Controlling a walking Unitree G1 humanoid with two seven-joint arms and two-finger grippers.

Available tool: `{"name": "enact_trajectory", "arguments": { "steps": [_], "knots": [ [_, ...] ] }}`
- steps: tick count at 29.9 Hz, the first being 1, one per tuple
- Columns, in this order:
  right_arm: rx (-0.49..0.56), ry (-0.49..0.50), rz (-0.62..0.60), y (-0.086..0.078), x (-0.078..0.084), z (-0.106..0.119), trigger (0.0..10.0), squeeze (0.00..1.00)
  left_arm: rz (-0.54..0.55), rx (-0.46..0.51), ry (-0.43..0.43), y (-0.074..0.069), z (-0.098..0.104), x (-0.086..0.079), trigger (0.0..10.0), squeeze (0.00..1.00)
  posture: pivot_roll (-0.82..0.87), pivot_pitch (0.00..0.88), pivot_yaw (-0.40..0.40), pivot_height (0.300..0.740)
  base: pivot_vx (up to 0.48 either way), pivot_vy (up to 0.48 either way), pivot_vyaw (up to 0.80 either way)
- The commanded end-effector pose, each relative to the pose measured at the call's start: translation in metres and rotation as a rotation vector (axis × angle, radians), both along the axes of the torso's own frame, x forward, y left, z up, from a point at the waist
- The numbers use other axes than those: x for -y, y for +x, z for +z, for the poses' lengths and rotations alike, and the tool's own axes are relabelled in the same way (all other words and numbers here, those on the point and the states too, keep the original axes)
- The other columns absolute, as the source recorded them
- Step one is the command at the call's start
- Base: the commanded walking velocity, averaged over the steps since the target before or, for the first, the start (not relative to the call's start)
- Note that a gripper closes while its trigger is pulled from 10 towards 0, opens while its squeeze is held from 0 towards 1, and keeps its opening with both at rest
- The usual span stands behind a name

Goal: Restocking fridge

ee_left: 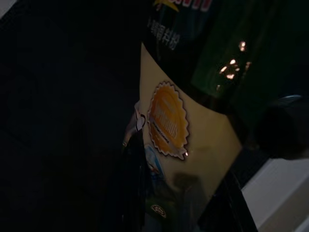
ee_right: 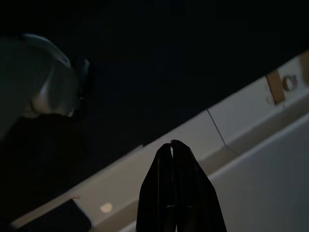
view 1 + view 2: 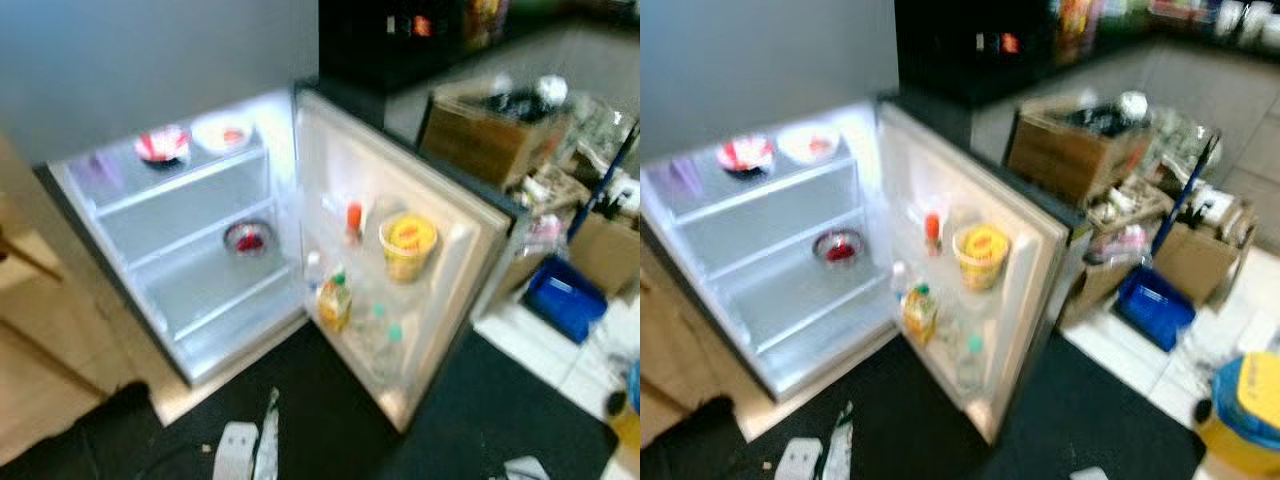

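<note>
**Fridge open, packet in left gripper, not yet stocked**

Head views: mini fridge open, door swung wide; shelves mostly bare, roomy. Door racks hold a yellow tub and juice carton.

Left wrist: left gripper fingers clamp a yellow-green snack packet, carried for stocking.

Right wrist: right gripper fingertips pressed together, empty, over dark mat by pale floor edge.

**Somebody's lived-in home kitchen**

Small fridge standing open, with bowls of food on the shelves and bottles plus a yellow tub in the door. Dark countertop behind it, and cardboard boxes of clutter sitting on white floor tiles.
</note>
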State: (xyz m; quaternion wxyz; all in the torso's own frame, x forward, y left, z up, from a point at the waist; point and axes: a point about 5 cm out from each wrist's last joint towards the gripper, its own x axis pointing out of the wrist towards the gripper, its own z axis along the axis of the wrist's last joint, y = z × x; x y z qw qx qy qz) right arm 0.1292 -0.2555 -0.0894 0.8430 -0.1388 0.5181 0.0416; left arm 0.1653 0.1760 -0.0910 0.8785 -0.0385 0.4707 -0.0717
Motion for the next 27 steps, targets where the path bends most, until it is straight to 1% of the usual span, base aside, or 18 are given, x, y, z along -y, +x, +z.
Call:
{"name": "enact_trajectory", "arguments": {
  "steps": [1, 2, 3, 4, 6, 7, 9, 10, 12, 13, 14, 15, 19, 21, 23, 24, 26, 27],
  "knots": [
    [0.039, 0.045, 0.047, 0.008, -0.009, 0.001, 10.0, 0.0, 0.014, -0.019, 0.014, -0.007, -0.002, -0.006, 10.0, 0.0, -0.12, 0.085, -0.015, 0.74, 0.0, 0.0, 0.0],
    [0.086, 0.088, 0.08, 0.018, -0.013, 0.006, 10.0, 0.0, 0.013, -0.021, 0.013, -0.007, -0.003, -0.006, 10.0, 0.0, -0.13, 0.088, -0.012, 0.74, 0.0, 0.0, 0.0],
    [0.086, 0.088, 0.08, 0.018, -0.013, 0.006, 10.0, 0.0, 0.013, -0.021, 0.013, -0.007, -0.003, -0.006, 10.0, 0.0, -0.13, 0.088, -0.012, 0.74, 0.0, 0.0, 0.0],
    [0.118, 0.116, 0.104, 0.026, -0.016, 0.009, 10.0, 0.0, 0.013, -0.022, 0.012, -0.008, -0.003, -0.006, 10.0, 0.0, -0.13, 0.088, -0.012, 0.74, 0.0, 0.0, 0.0],
    [0.198, 0.245, 0.155, 0.046, -0.026, 0.02, 10.0, 0.0, 0.01, -0.025, 0.012, -0.009, -0.003, -0.005, 10.0, 0.0, -0.13, 0.095, -0.009, 0.74, 0.0, 0.0, 0.0],
    [0.198, 0.245, 0.155, 0.046, -0.026, 0.02, 10.0, 0.0, 0.01, -0.025, 0.012, -0.009, -0.003, -0.005, 10.0, 0.0, -0.13, 0.095, -0.009, 0.74, 0.0, 0.0, 0.0],
    [0.275, 0.405, 0.216, 0.069, -0.037, 0.034, 10.0, 0.0, 0.007, -0.027, 0.012, -0.009, -0.003, -0.005, 10.0, 0.0, -0.13, 0.1, -0.009, 0.74, 0.0, 0.0, 0.0],
    [0.275, 0.405, 0.216, 0.069, -0.037, 0.034, 10.0, 0.0, 0.007, -0.027, 0.012, -0.009, -0.003, -0.005, 10.0, 0.0, -0.13, 0.1, -0.009, 0.74, 0.0, 0.0, 0.0],
    [0.335, 0.565, 0.288, 0.088, -0.048, 0.05, 10.0, 0.0, 0.006, -0.029, 0.012, -0.01, -0.004, -0.005, 10.0, 0.0, -0.13, 0.104, -0.011, 0.74, 0.0, 0.0, 0.0],
    [0.335, 0.565, 0.288, 0.088, -0.048, 0.05, 10.0, 0.0, 0.006, -0.029, 0.012, -0.01, -0.004, -0.005, 10.0, 0.0, -0.13, 0.104, -0.011, 0.74, 0.0, 0.0, 0.0],
    [0.362, 0.716, 0.413, 0.102, -0.06, 0.067, 10.0, 0.0, 0.006, -0.029, 0.011, -0.011, -0.004, -0.004, 10.0, 0.0, -0.13, 0.108, -0.013, 0.74, 0.0, 0.0, 0.0],
    [0.362, 0.716, 0.413, 0.102, -0.06, 0.067, 10.0, 0.0, 0.006, -0.029, 0.011, -0.011, -0.004, -0.004, 10.0, 0.0, -0.13, 0.108, -0.013, 0.74, 0.0, 0.0, 0.0],
    [0.366, 0.803, 0.51, 0.109, -0.068, 0.077, 10.0, 0.0, 0.007, -0.029, 0.009, -0.011, -0.004, -0.004, 10.0, 0.0, -0.13, 0.11, -0.017, 0.74, 0.0, 0.0, 0.0],
    [0.408, 0.867, 0.593, 0.121, -0.077, 0.093, 10.0, 0.0, 0.011, -0.033, 0.007, -0.013, -0.005, -0.004, 10.0, 0.0, -0.12, 0.111, -0.022, 0.74, 0.0, 0.0, 0.0],
    [0.514, 0.835, 0.607, 0.138, -0.082, 0.108, 10.0, 0.0, 0.015, -0.036, 0.004, -0.015, -0.006, -0.003, 10.0, 0.0, -0.12, 0.112, -0.025, 0.74, 0.0, 0.0, 0.0],
    [0.572, 0.787, 0.582, 0.148, -0.081, 0.115, 10.0, 0.0, 0.016, -0.038, 0.003, -0.015, -0.006, -0.003, 10.0, 0.0, -0.12, 0.112, -0.026, 0.74, 0.0, 0.0, 0.0],
    [0.639, 0.715, 0.55, 0.16, -0.078, 0.125, 10.0, 0.0, 0.017, -0.039, 0.002, -0.016, -0.006, -0.002, 10.0, 0.0, -0.12, 0.111, -0.028, 0.74, 0.0, 0.0, 0.0],
    [0.639, 0.715, 0.55, 0.16, -0.078, 0.125, 10.0, 0.0, 0.017, -0.039, 0.002, -0.016, -0.006, -0.002, 10.0, 0.0, -0.12, 0.111, -0.028, 0.74, 0.0, 0.0, 0.0]
  ]
}}
